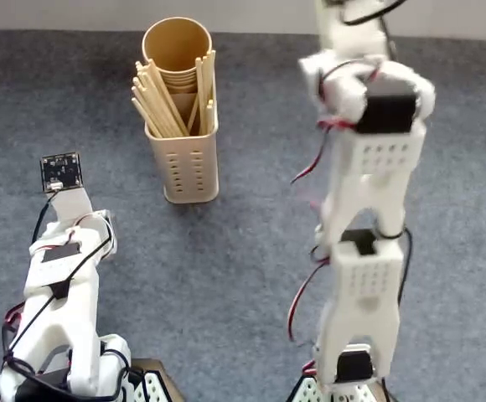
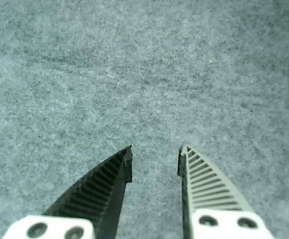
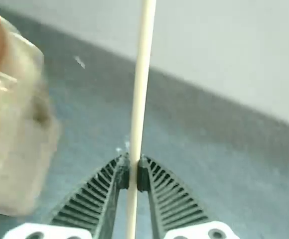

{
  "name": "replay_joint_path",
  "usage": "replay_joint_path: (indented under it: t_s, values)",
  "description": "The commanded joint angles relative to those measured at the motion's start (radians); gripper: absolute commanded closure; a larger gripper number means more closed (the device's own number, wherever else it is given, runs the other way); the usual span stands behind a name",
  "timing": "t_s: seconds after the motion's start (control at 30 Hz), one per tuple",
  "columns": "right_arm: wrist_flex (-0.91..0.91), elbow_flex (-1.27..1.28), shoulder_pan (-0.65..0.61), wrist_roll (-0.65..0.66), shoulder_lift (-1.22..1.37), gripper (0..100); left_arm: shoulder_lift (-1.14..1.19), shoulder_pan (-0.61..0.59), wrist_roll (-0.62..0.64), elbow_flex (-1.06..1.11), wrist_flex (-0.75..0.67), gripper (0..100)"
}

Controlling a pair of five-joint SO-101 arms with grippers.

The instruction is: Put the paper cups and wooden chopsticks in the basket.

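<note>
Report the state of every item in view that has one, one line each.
left gripper: open, holding nothing, above the carpet.
right gripper: shut on a single chopstick.
single chopstick: clamped in the right gripper, not in the basket.
basket: upright on the carpet, loaded.
paper cups: stacked, standing inside the basket.
wooden chopsticks: bundle standing on end in the basket beside the cups.
</note>
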Motion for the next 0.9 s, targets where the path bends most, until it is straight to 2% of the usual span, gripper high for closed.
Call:
replay_joint_path:
  t_s: [0.0, 0.13, 0.33, 0.6, 0.73, 0.87]
  values:
    - [-0.01, -0.084, -0.191, -0.135, -0.165, 99.2, -0.016, 0.015, -0.008, -0.004, -0.015, 82]
    - [-0.124, -0.084, -0.286, -0.247, -0.173, 99.2, -0.016, 0.015, -0.008, -0.004, -0.015, 82]
    - [-0.268, -0.082, -0.383, -0.255, -0.166, 99.2, -0.016, 0.015, -0.008, -0.004, -0.015, 82]
    - [-0.39, -0.085, -0.421, -0.264, -0.03, 99.2, -0.016, 0.016, -0.008, -0.004, -0.015, 82]
    - [-0.49, -0.085, -0.409, -0.258, 0.077, 99.2, -0.016, 0.016, -0.008, -0.004, -0.015, 82]
    - [-0.513, -0.085, -0.384, -0.258, 0.156, 99.2, -0.016, 0.016, -0.008, -0.004, -0.015, 82]
